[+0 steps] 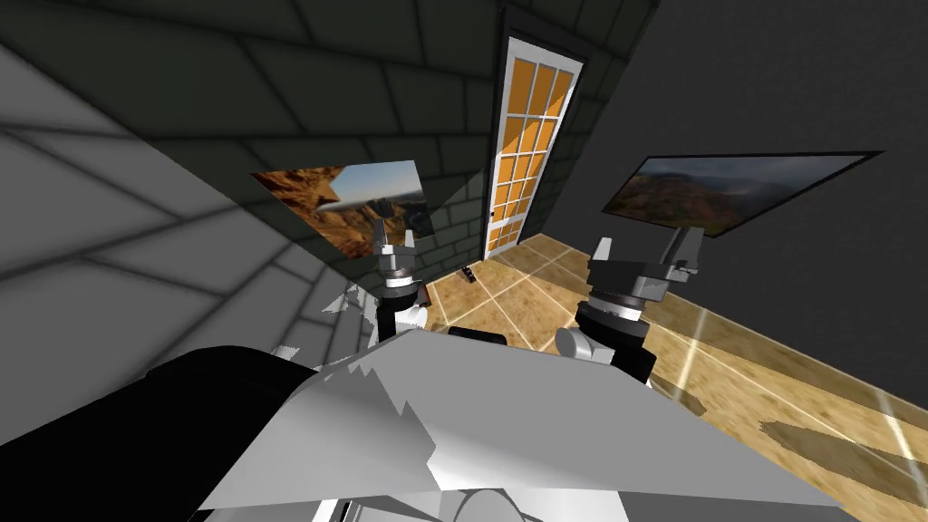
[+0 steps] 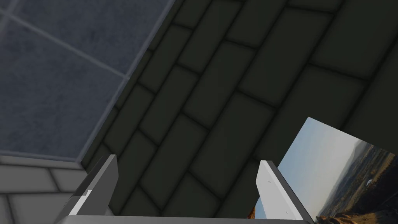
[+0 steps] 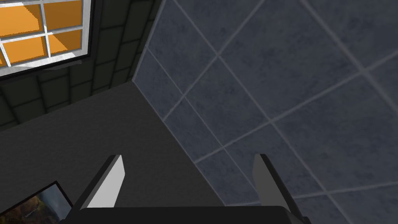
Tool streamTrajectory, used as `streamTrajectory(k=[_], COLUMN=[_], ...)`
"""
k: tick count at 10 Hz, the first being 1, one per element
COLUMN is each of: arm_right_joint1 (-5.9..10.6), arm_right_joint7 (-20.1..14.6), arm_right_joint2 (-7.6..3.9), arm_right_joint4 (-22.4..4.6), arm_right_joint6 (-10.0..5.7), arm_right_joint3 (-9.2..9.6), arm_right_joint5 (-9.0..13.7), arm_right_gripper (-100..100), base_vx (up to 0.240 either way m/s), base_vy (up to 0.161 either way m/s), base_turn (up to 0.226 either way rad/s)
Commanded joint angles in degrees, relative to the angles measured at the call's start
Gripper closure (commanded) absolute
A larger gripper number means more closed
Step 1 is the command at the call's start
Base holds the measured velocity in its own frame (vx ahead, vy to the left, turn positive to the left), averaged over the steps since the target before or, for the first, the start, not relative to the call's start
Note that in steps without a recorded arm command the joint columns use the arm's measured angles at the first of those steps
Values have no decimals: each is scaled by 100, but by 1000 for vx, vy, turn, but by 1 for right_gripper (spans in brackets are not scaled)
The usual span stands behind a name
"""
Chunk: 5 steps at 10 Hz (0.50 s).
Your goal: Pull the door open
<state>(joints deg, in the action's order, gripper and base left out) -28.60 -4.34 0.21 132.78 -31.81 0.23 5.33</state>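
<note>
Hovering by the dark brick wall (image 1: 272, 91), left gripper (image 1: 393, 237) has its fingers spread wide. White door (image 1: 530, 136) with orange panes sits shut way off at the room's far end. Over on the other side, right gripper (image 1: 643, 252) is spread apart too.

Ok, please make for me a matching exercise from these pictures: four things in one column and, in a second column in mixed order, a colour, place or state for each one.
Column one:
1. door
2. left gripper
3. floor
4. wide picture

Column two:
A. tan, crossed by pale lines
B. hangs on the plain dark wall, on the robot's right
C. white frame with orange panes, at the far end of the room
D. fingers open, nothing between them

Right pairs: 1-C, 2-D, 3-A, 4-B.
</note>
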Motion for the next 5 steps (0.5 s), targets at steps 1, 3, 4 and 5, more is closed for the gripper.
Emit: streamTrajectory(k=[1,3,4,5], arm_right_joint1=[13,39,53,66], arm_right_joint7=[41,92,117,142], arm_right_joint2=[-36,-82,-104,-127], arm_right_joint4=[-53,-127,-163,-200], arm_right_joint6=[-23,-46,-58,-69], arm_right_joint3=[48,104,131,159], arm_right_joint5=[19,45,58,71], arm_right_gripper=[-100,-100,-100,-100], base_vx=[-178,-159,-144,-162], base_vy=[3,-9,11,4], base_turn=[239,283,239,257])
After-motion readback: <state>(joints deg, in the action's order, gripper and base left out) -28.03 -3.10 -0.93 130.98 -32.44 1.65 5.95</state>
